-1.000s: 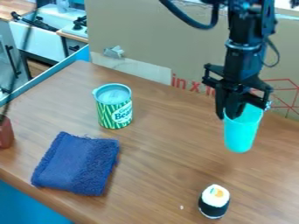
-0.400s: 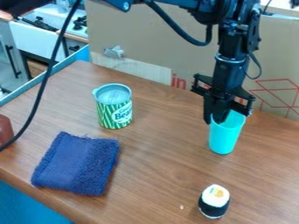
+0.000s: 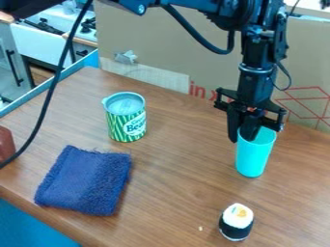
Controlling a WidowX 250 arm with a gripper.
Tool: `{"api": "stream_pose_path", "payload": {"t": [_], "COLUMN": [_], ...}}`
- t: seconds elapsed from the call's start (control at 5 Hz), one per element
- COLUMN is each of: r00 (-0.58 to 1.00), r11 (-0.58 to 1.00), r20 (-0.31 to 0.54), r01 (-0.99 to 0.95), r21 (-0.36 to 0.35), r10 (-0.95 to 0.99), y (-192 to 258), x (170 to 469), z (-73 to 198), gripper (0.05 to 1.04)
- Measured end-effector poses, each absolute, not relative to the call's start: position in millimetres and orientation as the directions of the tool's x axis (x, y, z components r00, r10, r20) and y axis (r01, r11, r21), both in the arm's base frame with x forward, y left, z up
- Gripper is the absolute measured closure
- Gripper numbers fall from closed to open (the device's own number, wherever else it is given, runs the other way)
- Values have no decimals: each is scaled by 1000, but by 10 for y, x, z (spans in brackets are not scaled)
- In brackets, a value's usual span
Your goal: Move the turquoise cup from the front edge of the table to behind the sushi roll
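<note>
The gripper is at the right of the view, pointing down and shut on the left rim of a turquoise cup. One finger is outside the cup's wall and the other inside its mouth. The cup is close to upright with a slight tilt; whether its base touches the table I cannot tell. Left of it stands a green-and-white striped can with a lid. A folded dark blue cloth lies at the left front. Nearer the front edge, below the cup, is a toy sushi roll with a white top and black side.
The brown wooden table is bounded at the back by a cardboard panel. A reddish-brown object stands at the left edge, with a black cable hanging beside it. A toy sink and stove are behind at the upper left.
Gripper and cup have moved left together since the first frame, then slightly back right and lower. The cable at the left has swung into fuller view. Can, cloth and sushi roll stayed put.
</note>
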State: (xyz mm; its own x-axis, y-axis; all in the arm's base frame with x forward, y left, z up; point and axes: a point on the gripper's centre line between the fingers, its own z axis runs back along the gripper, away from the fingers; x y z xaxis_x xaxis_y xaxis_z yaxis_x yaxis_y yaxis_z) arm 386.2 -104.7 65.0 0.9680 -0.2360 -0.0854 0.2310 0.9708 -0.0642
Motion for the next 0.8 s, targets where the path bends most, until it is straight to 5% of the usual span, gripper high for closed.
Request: {"api": "stream_pose_path", "payload": {"t": [0.4, 0.8], "r00": [979, 980], "r11": [973, 977], "r20": [11, 148], "r01": [205, 156], "r21": [-104, -142], "r10": [-205, -135], "y": [-1095, -743], "x": [3848, 3216], "z": [949, 1270], "gripper": [155, 79]}}
